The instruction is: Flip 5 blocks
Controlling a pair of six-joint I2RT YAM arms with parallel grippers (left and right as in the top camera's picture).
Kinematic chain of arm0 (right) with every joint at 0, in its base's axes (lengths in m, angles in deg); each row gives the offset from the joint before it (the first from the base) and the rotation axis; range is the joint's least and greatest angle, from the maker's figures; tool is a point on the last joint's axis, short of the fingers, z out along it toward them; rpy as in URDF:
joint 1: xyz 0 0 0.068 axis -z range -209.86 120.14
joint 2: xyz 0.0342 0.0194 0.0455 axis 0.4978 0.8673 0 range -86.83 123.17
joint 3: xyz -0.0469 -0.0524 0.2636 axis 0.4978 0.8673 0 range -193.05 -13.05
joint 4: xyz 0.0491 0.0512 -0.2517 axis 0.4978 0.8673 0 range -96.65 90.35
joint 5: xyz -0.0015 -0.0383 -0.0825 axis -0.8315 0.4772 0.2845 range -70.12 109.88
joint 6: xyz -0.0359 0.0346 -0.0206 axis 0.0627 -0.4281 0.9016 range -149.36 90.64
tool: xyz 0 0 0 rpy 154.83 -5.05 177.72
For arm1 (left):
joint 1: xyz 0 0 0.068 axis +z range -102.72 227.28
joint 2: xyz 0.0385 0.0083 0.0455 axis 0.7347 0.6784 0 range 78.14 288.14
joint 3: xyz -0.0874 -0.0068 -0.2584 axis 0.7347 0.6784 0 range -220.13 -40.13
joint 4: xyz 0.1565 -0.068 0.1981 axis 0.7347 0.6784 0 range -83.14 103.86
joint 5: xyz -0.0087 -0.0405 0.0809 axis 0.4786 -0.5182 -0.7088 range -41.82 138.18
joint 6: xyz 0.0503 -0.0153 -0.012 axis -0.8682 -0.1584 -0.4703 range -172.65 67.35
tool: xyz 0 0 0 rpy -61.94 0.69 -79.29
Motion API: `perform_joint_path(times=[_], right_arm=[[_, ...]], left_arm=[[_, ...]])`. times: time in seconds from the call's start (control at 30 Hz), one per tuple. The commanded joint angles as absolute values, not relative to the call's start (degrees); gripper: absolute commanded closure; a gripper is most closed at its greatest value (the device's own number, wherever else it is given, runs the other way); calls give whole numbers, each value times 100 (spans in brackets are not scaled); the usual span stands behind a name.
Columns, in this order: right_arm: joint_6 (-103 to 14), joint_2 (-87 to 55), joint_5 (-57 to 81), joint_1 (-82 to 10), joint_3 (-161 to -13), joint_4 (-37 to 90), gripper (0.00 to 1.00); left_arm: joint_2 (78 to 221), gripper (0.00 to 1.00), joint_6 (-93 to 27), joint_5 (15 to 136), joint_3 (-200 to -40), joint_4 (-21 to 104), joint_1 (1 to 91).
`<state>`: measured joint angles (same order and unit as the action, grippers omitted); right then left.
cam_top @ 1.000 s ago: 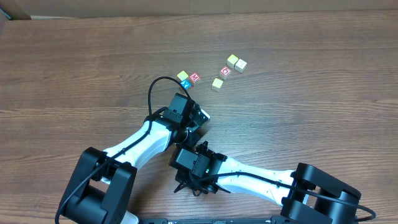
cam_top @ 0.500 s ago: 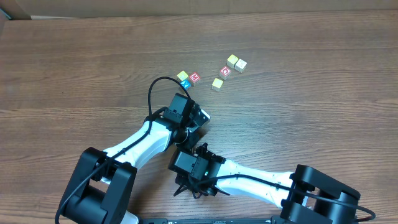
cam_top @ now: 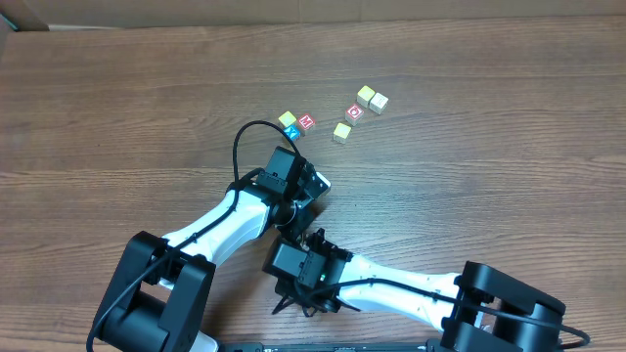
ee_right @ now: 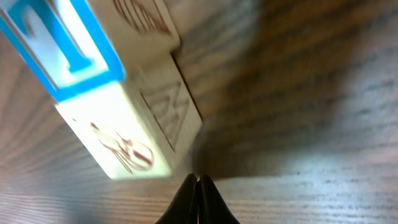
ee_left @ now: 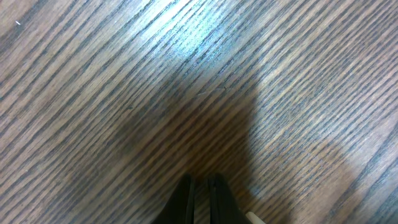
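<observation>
Robot lab bench (likely): wood-grain table (cam_top: 509,117), two white-and-black arms (cam_top: 225,223).

blocks (cam_top: 341,132) on table (cam_top: 489,147), beyond arms (cam_top: 235,220) | block (ee_right: 124,143) just before right pincer (ee_right: 198,182)

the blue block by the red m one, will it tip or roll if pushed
The blue block is a flat-faced cube on the table, so it would probably slide, not roll. Small and crisp-edged, it is likely rigid and light. The yellow block sits close beside it, so a push may shift both.
</observation>
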<state>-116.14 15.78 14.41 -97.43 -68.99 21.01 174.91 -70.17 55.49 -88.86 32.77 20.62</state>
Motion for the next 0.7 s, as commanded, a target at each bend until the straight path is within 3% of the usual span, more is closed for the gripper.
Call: perform_joint_path(times=[0.0,0.67], right_arm=[[-11617,1484,1537,-9917,-7059,2184,96],[-11435,1475,1602,-10164,-7056,2372,96]], left_arm=[[17628,96,-6912,5659,-8777,3314,1992],[17628,96,-6658,4898,-8777,2805,2161]])
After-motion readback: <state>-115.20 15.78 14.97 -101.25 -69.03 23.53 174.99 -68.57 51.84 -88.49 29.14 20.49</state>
